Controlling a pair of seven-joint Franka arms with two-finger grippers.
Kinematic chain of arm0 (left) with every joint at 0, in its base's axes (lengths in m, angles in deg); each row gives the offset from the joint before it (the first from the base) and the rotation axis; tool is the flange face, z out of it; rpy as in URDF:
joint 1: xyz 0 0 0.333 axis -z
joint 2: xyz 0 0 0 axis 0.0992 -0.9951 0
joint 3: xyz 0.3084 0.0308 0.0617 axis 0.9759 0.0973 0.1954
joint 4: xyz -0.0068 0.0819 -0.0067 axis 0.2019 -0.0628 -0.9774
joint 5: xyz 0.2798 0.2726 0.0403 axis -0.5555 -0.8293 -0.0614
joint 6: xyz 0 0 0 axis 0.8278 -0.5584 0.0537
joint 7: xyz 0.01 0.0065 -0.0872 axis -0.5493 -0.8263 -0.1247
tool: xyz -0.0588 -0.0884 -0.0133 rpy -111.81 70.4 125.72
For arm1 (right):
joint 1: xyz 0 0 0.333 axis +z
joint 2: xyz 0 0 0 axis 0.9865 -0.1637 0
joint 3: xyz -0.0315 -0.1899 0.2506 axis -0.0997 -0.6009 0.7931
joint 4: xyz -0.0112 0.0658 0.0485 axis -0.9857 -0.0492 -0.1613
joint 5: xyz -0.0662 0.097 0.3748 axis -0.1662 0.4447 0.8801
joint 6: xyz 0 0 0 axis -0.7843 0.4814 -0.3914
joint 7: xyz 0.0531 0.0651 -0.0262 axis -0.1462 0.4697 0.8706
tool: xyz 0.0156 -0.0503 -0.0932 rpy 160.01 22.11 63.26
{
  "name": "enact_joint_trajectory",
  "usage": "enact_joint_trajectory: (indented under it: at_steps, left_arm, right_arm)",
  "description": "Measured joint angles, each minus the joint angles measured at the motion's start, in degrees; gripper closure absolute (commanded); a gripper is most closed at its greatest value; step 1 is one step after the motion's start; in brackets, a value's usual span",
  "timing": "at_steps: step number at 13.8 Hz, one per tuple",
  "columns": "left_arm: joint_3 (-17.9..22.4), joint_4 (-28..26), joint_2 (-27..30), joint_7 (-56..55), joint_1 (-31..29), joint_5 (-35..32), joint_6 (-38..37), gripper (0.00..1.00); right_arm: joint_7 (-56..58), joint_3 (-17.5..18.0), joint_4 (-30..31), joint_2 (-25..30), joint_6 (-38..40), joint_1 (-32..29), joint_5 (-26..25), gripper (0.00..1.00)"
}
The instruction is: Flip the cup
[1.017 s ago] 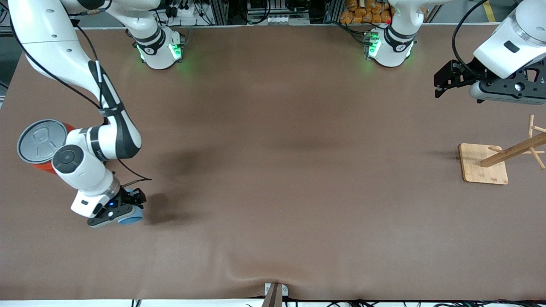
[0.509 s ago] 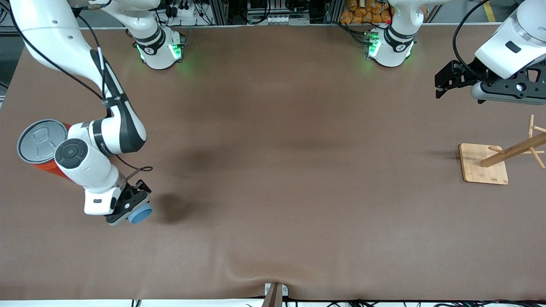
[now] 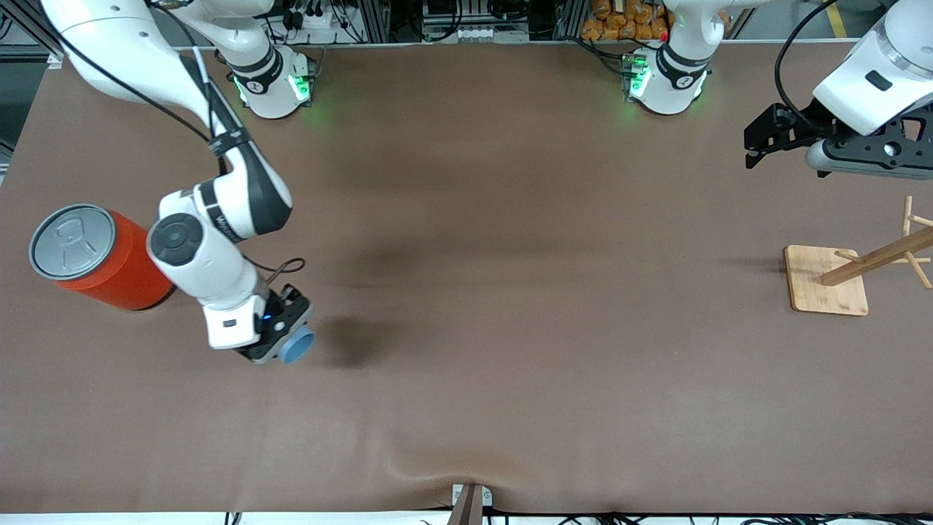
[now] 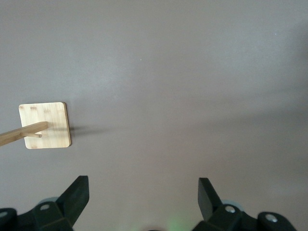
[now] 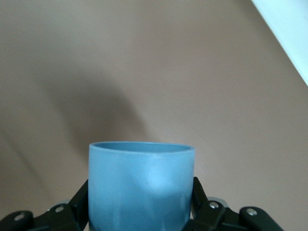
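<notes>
The right gripper (image 3: 280,339) is clamped on the light-blue cup (image 3: 297,346), with one finger (image 5: 79,199) on each side of its wall, and it holds the cup in the air over the brown table (image 3: 510,292) in the lower left part of the front view. The cup lies on its side in this grip, and its round end points toward the lower right of that frame; it seems to be the open mouth, but I cannot say this for sure. In the right wrist view the cup (image 5: 142,185) fills the lower middle of the frame, between the black fingers. Close to the right arm, at the left edge of the front view, an orange can (image 3: 102,259) with a grey lid stands on the table. The left gripper (image 3: 762,138) hangs with its jaws spread apart and nothing between them, in the upper right of the front view, where the left arm waits. Below it in the same frame stands a wooden rack (image 3: 845,273) with pegs on a square base.
</notes>
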Motion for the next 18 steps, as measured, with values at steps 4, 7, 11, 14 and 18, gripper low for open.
enact_joint_trajectory:
  at_steps: [4,7,11,14,18]
  left_arm:
    - [0.0,0.0,0.0,0.0,-0.1,0.0,0.2,0.0]
    - [-0.1,0.0,0.0,0.0,-0.1,0.0,0.3,0.0]
    - [-0.2,0.0,0.0,0.0,0.0,0.0,0.9,0.0]
    - [-0.2,-0.3,-0.1,0.0,0.0,0.0,0.9,0.0]
    - [-0.3,-1.1,-0.7,0.0,0.1,0.4,0.9,0.0]
  right_arm:
    - [-0.3,0.6,0.0,-1.0,-0.5,10.3,0.2,0.44]
    - [-0.4,0.5,-1.1,-3.1,-1.6,17.3,0.2,0.43]
    - [-0.1,0.5,-1.6,-4.7,-5.4,22.0,0.0,0.43]
    - [1.2,0.5,-1.7,-6.5,-9.0,23.2,-0.9,0.43]
    - [4.8,0.5,-1.9,-8.8,-13.4,23.8,-1.1,0.4]
